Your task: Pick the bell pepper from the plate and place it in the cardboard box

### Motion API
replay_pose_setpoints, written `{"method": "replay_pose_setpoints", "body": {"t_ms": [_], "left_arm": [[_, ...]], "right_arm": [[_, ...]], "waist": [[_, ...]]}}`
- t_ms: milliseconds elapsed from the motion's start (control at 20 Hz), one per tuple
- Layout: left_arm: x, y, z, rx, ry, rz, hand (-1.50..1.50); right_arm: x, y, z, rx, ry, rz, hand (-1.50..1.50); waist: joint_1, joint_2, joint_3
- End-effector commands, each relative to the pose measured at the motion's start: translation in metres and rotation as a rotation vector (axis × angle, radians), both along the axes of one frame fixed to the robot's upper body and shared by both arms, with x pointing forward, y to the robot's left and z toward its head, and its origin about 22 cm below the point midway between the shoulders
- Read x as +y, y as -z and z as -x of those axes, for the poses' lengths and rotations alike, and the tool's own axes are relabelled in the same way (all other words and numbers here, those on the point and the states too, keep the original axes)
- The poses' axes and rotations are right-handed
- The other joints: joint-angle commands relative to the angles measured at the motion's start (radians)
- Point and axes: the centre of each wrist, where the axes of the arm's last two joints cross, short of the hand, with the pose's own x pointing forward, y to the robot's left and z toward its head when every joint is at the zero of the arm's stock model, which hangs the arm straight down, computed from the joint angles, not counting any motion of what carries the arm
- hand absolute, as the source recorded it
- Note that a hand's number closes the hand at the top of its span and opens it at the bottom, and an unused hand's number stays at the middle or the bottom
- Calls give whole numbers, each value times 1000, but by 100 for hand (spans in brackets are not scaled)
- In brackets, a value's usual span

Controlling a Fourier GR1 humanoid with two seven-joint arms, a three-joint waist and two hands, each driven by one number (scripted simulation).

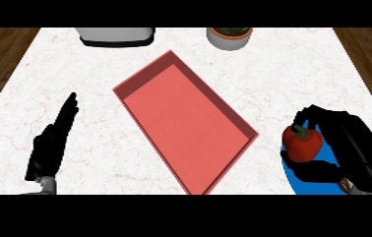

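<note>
Pepper [302, 142], red, is sitting at lower right over the blue plate [292, 178], the right hand [335, 147] curling its fingers [314, 114] around it. Mid-frame the red box [185, 120] is lying open on the bench [283, 78]. Left hand [52, 141] is resting straight-fingered at lower left.

left hand [51, 140]: black, slim fingers | grey wrist | right hand [341, 147]: black, bulkier

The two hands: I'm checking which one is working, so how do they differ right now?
The right hand is curled round the red bell pepper over the blue plate; the left hand holds nothing. The right hand's fingers are bent, the left hand's straight, pointing up the counter. Both are black.
</note>
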Motion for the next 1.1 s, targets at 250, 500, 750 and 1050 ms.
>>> {"method": "replay_pose_setpoints", "body": {"t_ms": [250, 500, 750, 1050], "left_arm": [[-6, 2, 5, 5, 6, 8, 0], [6, -5, -4, -23, 8, -11, 0], [-25, 2, -19, -3, 6, -19, 0], [-5, -14, -25, -16, 16, -13, 0]], "right_arm": [[54, -66, 0, -113, -192, -205, 150], [92, -91, -9, -87, -199, -209, 150], [132, -84, -53, -44, -173, -173, 150], [189, -94, -89, 24, -165, -144, 150]], "waist": [[12, 3, 0], [10, 3, 0], [13, 6, 0], [25, 7, 0]]}}
